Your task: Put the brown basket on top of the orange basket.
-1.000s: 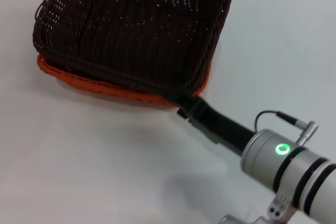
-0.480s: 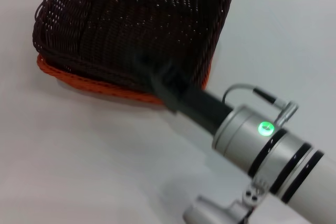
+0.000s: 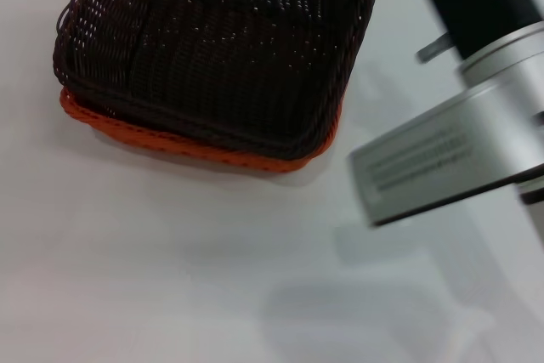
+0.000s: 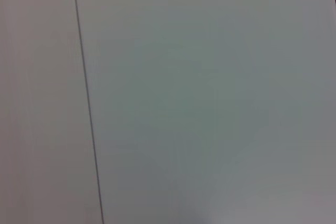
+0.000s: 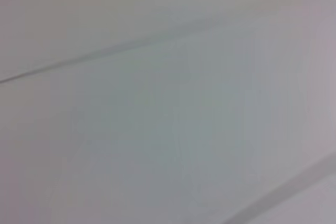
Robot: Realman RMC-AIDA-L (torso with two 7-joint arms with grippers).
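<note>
Dark woven brown basket nested in orange basket, right arm raised, grip unseen

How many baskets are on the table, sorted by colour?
Brown basket: 1, nested on top of the orange one
Orange basket: 1, only its rim showing underneath
Total: 2 baskets

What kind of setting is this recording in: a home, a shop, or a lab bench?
Most likely a lab or test bench: a bare white table, only the brown basket nested in the orange basket, and a plain panelled wall.
</note>
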